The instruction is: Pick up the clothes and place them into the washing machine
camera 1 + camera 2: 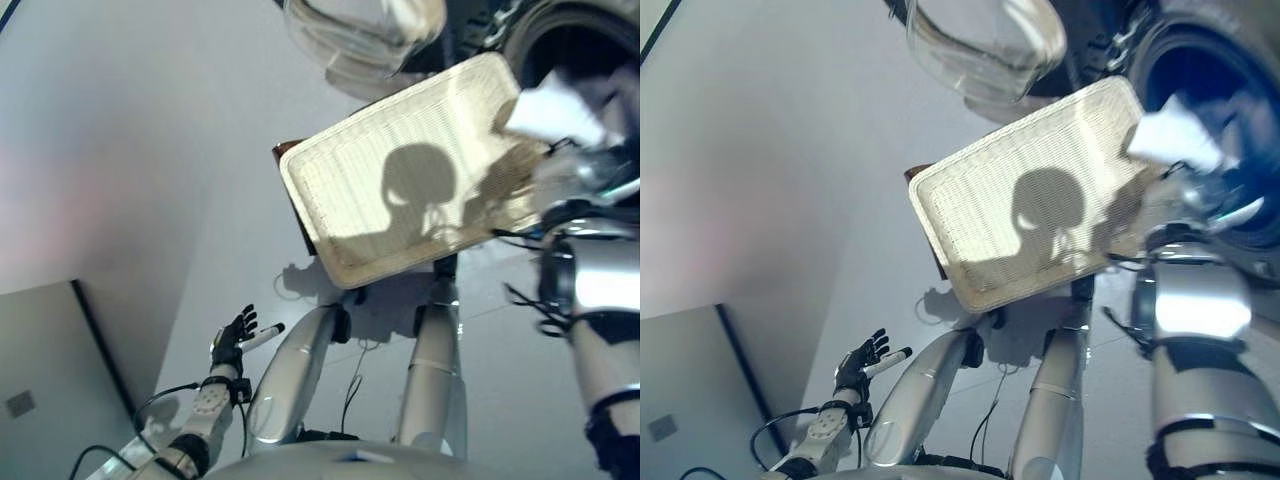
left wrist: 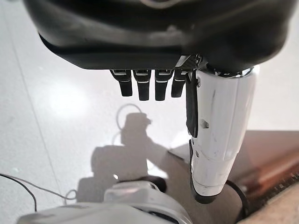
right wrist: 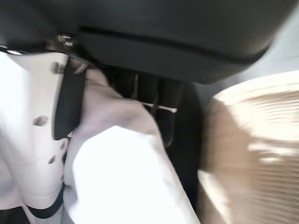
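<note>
My right hand [image 3: 159, 107] is shut on a white cloth [image 3: 121, 182], pinched between the white-covered thumb and the fingers. In the eye views the cloth [image 1: 1175, 135] hangs at the mouth of the washing machine's dark drum [image 1: 1215, 70], just past the far right end of the wicker basket [image 1: 305, 205]. The basket is tilted, with nothing lying in it, and sits over the dark brown box [image 1: 284, 151]. My left hand [image 1: 232, 342] is open and empty, low over the floor at the lower left, away from the basket.
The machine's glass door [image 1: 360, 30] stands open above the basket's far edge. A pale wall [image 1: 120, 120] fills the left side. A grey panel with a dark edge [image 1: 50, 380] stands at the lower left near my left hand.
</note>
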`<state>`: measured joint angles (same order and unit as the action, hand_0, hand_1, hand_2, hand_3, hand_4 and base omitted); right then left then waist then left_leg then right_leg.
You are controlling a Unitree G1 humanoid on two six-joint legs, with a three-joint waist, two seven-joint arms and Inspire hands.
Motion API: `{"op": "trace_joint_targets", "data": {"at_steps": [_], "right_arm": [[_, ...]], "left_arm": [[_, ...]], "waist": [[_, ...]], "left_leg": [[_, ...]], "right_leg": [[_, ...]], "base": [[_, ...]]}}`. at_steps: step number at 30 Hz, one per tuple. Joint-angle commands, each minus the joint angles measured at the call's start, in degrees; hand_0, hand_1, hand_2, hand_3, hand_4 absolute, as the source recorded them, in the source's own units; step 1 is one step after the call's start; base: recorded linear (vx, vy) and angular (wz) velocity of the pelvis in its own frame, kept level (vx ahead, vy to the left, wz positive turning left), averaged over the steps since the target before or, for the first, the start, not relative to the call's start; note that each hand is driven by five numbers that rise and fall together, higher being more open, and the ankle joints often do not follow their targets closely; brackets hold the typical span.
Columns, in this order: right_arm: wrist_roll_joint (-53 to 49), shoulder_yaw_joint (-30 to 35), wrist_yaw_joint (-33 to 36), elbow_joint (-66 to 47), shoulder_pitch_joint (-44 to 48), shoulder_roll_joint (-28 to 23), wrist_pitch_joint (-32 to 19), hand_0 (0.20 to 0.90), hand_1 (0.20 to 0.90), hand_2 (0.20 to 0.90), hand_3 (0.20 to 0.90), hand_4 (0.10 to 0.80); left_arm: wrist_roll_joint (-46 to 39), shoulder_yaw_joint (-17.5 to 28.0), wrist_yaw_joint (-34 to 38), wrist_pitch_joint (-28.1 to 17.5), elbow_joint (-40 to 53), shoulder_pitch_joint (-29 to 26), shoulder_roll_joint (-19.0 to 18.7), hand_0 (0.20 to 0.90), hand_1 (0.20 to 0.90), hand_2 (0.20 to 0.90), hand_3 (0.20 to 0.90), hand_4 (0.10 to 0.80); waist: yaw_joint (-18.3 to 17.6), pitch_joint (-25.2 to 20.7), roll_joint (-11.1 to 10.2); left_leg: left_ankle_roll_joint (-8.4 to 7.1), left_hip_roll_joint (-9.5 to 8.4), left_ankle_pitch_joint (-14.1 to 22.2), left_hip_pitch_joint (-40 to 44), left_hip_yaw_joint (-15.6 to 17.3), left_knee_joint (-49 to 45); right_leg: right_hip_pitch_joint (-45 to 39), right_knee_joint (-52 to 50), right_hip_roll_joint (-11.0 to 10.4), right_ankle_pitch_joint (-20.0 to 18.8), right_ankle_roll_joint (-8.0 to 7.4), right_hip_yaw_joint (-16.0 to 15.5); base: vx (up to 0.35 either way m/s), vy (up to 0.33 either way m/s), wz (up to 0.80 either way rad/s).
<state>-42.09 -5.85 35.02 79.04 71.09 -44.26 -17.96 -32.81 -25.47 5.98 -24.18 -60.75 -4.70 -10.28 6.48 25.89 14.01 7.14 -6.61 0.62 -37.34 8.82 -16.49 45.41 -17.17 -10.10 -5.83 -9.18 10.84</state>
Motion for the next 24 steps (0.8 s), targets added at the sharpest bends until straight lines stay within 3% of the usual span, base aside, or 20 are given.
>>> {"op": "trace_joint_targets", "data": {"at_steps": [1,3,4,8,14,18,24], "right_arm": [[5.26,-8.39,-1.76,-7.27,7.79,-8.73,-6.8,0.2,0.2,0.2,0.2,0.3],[5.16,-7.38,-1.79,-7.0,6.37,-6.91,-6.69,0.2,0.2,0.2,0.2,0.3],[4.96,-6.35,-2.39,-6.81,4.25,-3.45,-6.62,0.2,0.2,0.2,0.2,0.3],[4.72,-4.36,-2.17,-6.89,2.8,-1.81,-6.6,0.2,0.2,0.2,0.2,0.3],[5.25,0.07,2.31,-10.63,2.18,-7.21,-8.74,0.2,0.2,0.2,0.2,0.3],[5.92,-0.19,4.06,-9.48,3.46,-13.08,-8.84,0.2,0.2,0.2,0.2,0.3],[5.98,-3.31,3.69,-9.17,7.31,-14.02,-7.95,0.2,0.2,0.2,0.2,0.3]], "left_arm": [[-1.27,-1.64,0.81,-0.59,-3.03,4.91,0.85,0.9,0.9,0.9,0.9,0.8],[-1.77,-1.69,0.73,-0.55,-2.96,4.75,1.17,0.9,0.9,0.9,0.9,0.8],[-2.39,-1.95,0.61,-0.57,-2.66,4.38,1.68,0.9,0.9,0.9,0.9,0.8],[-2.39,-1.79,0.55,-0.61,-3.43,3.74,1.42,0.9,0.9,0.9,0.9,0.8],[-1.2,-1.36,1.02,-1.48,-2.47,4.53,0.24,0.9,0.9,0.9,0.9,0.8],[0.27,-1.62,1.13,-1.4,-1.75,5.49,-0.14,0.9,0.9,0.9,0.9,0.8],[-0.29,-2.35,1.19,-1.6,1.45,6.18,-0.4,0.9,0.9,0.9,0.9,0.8]], "waist": [[-1.9,-6.07,-2.09],[-2.08,-5.98,-2.05],[-2.15,-5.53,-1.83],[-2.23,-4.6,-1.01],[-1.59,-5.01,1.55],[-0.8,-6.28,3.47],[-0.67,-5.47,6.62]], "left_leg": [[-6.33,4.6,1.18,2.74,-6.47,-0.16],[-6.44,4.62,1.08,3.02,-6.57,0.17],[-6.55,4.54,0.85,3.1,-6.59,0.34],[-7.41,3.56,-0.62,3.5,-8.18,1.44],[-8.49,1.84,-3.3,4.82,-10.0,5.44],[-8.57,1.17,-3.87,5.26,-10.32,6.76],[-7.95,0.84,-3.57,4.12,-8.84,6.38]], "right_leg": [[-5.84,-3.25,5.92,6.29,5.71,-5.12],[-6.16,-2.94,5.94,6.31,5.7,-5.26],[-6.78,-2.63,5.85,6.22,5.79,-5.73],[-8.34,-2.03,4.59,6.36,5.98,-7.95],[-9.75,-1.47,2.68,6.93,6.0,-10.61],[-10.31,-1.08,1.83,7.18,5.8,-10.34],[-7.06,-2.99,1.83,7.5,5.85,-8.47]], "base": [[0.02,0.016,-0.2],[0.001,0.013,-0.18],[-0.02,-0.011,-0.13],[-0.032,-0.053,0.13],[-0.01,-0.004,0.51],[0.031,0.059,0.18],[-0.015,0.074,-0.02]]}}
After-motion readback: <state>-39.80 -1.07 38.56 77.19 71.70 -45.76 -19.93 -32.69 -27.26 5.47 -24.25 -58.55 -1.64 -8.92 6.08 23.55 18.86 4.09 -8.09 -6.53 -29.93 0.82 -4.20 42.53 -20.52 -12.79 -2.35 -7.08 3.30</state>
